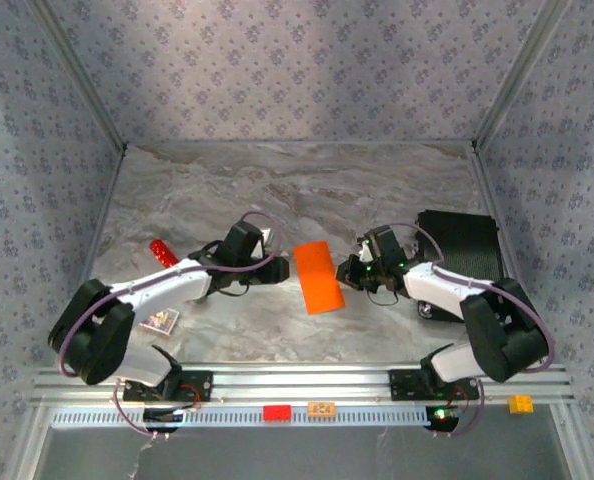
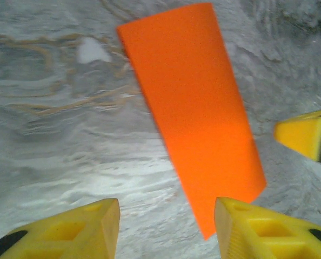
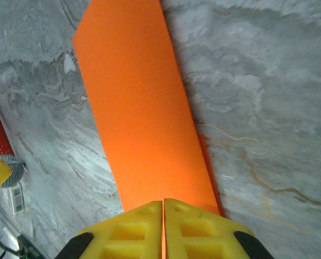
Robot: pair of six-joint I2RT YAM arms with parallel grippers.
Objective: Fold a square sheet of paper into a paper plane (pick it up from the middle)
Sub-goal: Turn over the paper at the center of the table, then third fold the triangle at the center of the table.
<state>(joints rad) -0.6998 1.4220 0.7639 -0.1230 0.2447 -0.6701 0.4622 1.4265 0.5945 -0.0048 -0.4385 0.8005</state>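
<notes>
The right wrist view shows the right gripper, jaws shut beside the sheet of paper, with a lower layer peeking past one long edge. From above, the smooth orange strip lies flat on the marbled worktop, bare stone beyond it. Beside the paper, the left gripper has its jaws half open and empty.

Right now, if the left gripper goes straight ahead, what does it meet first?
The orange paper, lying flat on the table just ahead of the left gripper; its near corner sits between the parted fingers. How high the fingers ride above it is unclear.
</notes>
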